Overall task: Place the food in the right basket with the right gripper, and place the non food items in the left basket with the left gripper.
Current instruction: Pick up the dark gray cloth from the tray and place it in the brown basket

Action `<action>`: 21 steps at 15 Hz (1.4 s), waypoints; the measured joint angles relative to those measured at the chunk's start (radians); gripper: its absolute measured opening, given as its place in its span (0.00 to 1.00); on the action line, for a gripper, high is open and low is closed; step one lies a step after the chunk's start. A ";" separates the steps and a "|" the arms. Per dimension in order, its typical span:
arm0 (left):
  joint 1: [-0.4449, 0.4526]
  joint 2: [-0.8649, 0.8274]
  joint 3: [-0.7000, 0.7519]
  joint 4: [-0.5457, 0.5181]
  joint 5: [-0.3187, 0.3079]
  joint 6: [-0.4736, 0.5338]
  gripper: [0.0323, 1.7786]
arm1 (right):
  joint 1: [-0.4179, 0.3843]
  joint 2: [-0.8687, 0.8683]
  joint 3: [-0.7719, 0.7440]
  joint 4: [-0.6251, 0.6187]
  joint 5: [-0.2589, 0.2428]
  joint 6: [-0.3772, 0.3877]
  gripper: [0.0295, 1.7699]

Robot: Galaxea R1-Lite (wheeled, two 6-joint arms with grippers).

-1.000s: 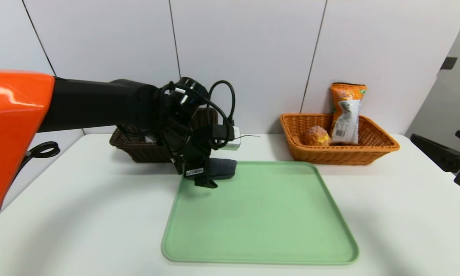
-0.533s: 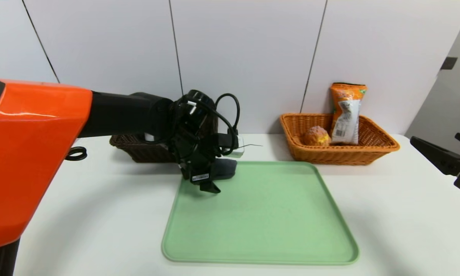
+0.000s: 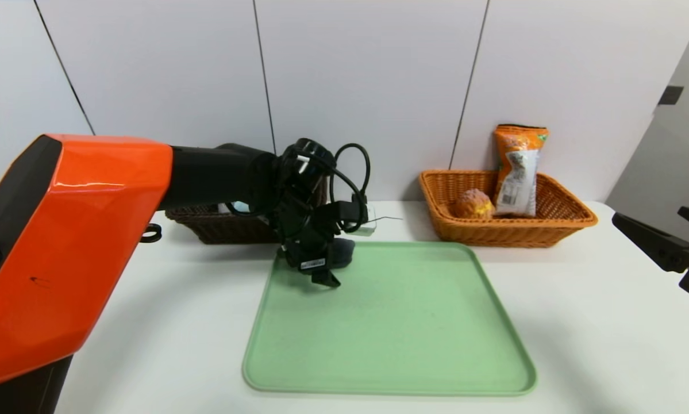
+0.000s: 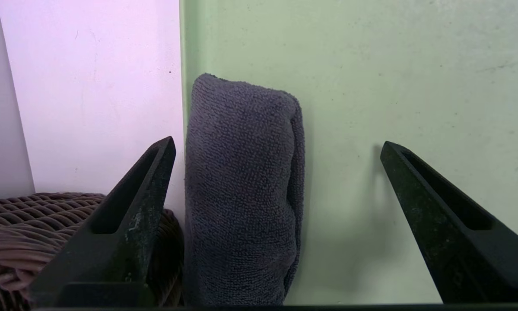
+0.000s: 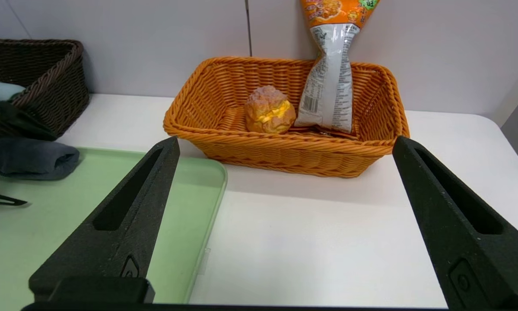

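On the white table (image 3: 149, 322) against the grey wall, my left hand (image 4: 276, 149) gapes wide over the rolled cloth (image 4: 243, 190) at the green tray's (image 3: 390, 339) far-left corner. I should straddle it squarely, one finger outside the rim, clear of the dark basket (image 3: 218, 224). My right hand (image 5: 284, 147) idles, spread.
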 joint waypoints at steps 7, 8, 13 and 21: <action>0.014 0.033 -0.036 -0.006 0.011 -0.009 0.95 | 0.000 -0.022 0.002 0.002 0.017 0.016 0.96; 0.020 0.035 -0.038 -0.006 0.010 -0.009 0.95 | 0.000 -0.026 0.002 0.003 0.021 0.016 0.96; 0.025 0.041 -0.034 -0.005 0.008 -0.012 0.95 | 0.000 -0.028 0.006 0.004 0.024 0.018 0.96; -0.008 0.022 0.023 -0.007 -0.001 -0.015 0.95 | 0.000 -0.030 0.015 0.003 0.024 0.020 0.96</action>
